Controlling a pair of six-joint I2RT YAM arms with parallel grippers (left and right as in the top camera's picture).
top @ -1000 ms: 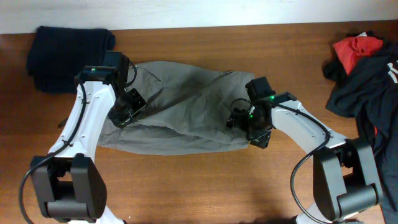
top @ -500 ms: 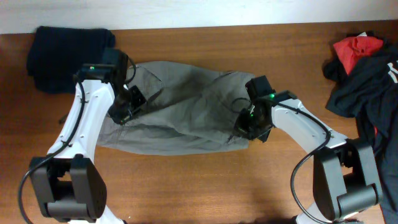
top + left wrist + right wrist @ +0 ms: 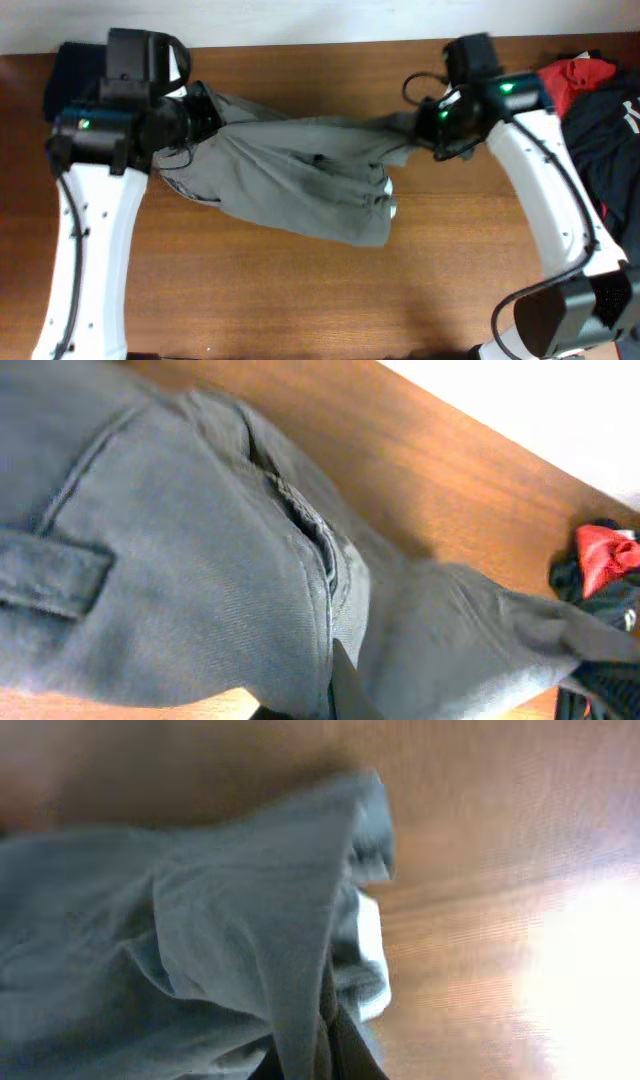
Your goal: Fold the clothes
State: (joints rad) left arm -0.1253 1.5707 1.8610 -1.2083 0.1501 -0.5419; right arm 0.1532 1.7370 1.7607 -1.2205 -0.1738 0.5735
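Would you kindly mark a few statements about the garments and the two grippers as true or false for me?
1. The left gripper and the right gripper are both shut on the grey garment. True.
2. The grey garment lies neatly folded. False: it hangs unfolded, stretched between the grippers.
3. The navy garment sits at the far left corner of the table. True.
4. The red garment lies on the grey garment. False: the red garment lies apart, at the right edge.
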